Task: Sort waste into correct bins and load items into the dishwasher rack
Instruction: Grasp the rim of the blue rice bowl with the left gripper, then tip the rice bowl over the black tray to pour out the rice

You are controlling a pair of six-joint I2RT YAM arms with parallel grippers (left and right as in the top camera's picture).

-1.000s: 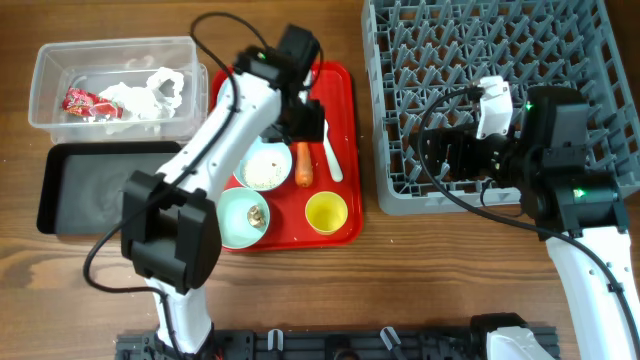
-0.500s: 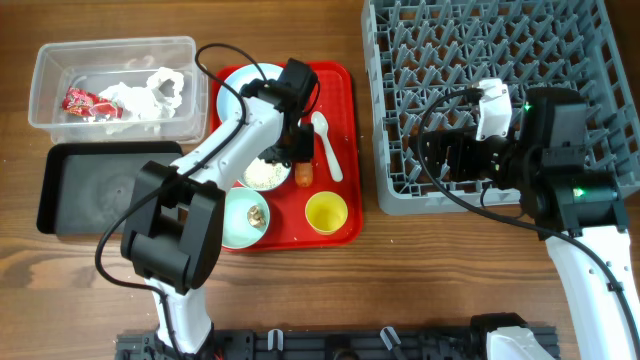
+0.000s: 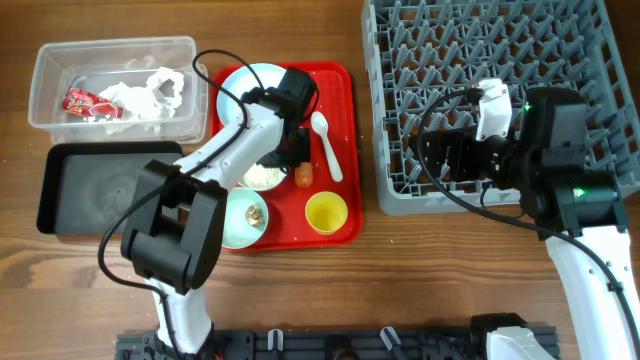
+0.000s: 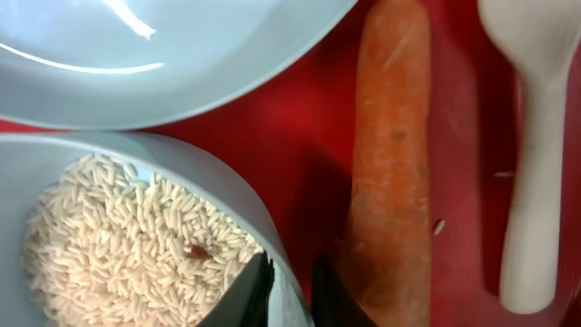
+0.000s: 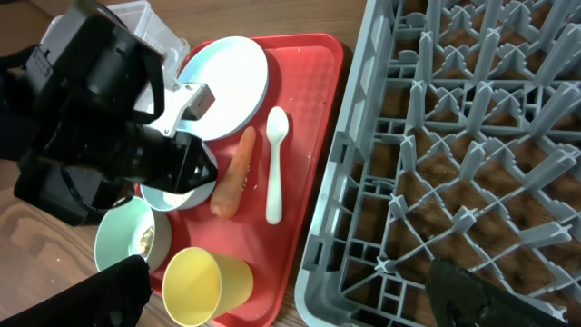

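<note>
Brown wood-grain table (image 3: 420, 290), evenly lit.

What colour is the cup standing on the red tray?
Yellow. The cup shows best in the right wrist view.

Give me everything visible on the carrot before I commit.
The carrot is a slender orange root with dull, lightly scuffed skin, whole as far as shown. It lies flat on the red tray, lengthwise between the rice bowl and the white plastic spoon, roughly parallel to the spoon and apparently clear of both. Its narrower end points toward the plate. One finger of the left end effector sits close beside it; contact is unclear.
</note>
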